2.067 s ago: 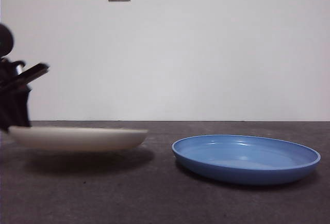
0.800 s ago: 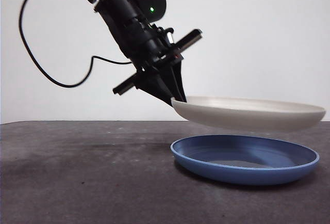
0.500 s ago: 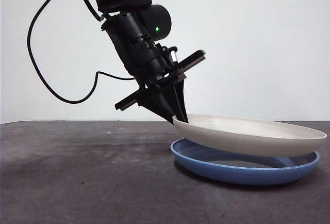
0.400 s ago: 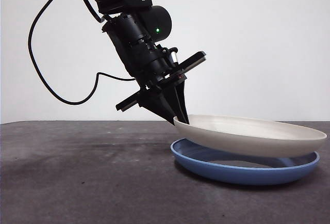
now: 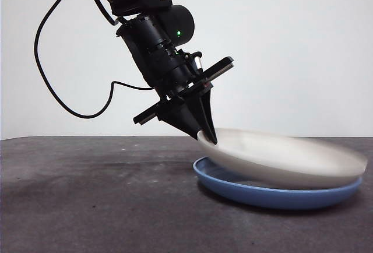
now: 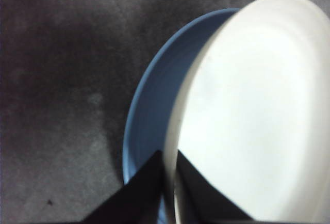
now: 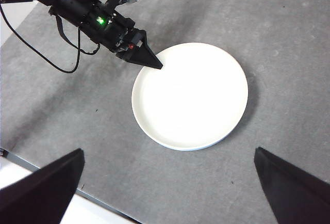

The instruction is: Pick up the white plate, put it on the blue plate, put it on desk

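The white plate (image 5: 280, 158) lies tilted on the blue plate (image 5: 274, 196); its far side rests in the blue plate and its near-left rim is a little raised. My left gripper (image 5: 208, 136) comes down from the upper left and is shut on that raised rim. In the left wrist view its jaws pinch the edge of the white plate (image 6: 258, 115), with the blue plate (image 6: 147, 110) showing as a crescent beside it. From high above, my right gripper (image 7: 167, 154) stands open over the white plate (image 7: 191, 95), which hides the blue one there. The left gripper (image 7: 154, 65) shows there too.
The dark grey desk (image 5: 87, 206) stretches left of the plates. A black cable (image 5: 58, 98) loops from the left arm behind them. The desk's edge (image 7: 46, 175) runs near the right wrist view's lower corner.
The white plate was carried from the left over the blue plate, then lowered onto it. In the last half second it sank and tilted further, and the left gripper hardly moved.
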Motion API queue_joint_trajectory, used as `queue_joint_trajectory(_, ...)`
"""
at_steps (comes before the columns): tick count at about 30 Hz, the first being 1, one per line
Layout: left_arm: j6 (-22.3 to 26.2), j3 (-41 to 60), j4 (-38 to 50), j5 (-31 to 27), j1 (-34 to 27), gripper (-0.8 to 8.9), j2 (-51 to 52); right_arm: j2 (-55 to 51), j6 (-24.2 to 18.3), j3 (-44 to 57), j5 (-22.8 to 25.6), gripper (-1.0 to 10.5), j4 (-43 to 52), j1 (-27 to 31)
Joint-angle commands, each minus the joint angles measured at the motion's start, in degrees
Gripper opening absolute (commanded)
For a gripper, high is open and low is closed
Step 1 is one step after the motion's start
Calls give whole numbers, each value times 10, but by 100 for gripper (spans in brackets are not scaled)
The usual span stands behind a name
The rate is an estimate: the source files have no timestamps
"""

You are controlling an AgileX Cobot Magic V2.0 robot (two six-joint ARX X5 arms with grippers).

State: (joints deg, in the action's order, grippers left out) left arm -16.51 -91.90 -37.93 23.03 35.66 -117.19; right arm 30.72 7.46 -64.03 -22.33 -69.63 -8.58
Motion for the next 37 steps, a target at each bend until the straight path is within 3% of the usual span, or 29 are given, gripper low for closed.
queue_joint_trajectory(1,9,-16,4,2,4,238,-14,2,-7,-12,-1,537,5,-2)
queue_joint_trajectory(6,11,-16,21,3,4,454,-13,2,-7,-12,-1,537,5,-2)
queue_joint_trajectory(13,25,-48,-15,3,0,495,-12,2,-7,-12,-1,537,5,-2)
queue_joint_trajectory(18,74,-100,-111,3,-5,631,-4,2,-7,-12,4,537,5,-2)
queue_joint_trajectory(27,174,-126,-268,3,-11,630,88,23,12,-11,16,537,-10,-2)
queue_joint_trajectory(37,206,-125,-359,3,-10,630,262,87,8,17,38,537,17,-2)
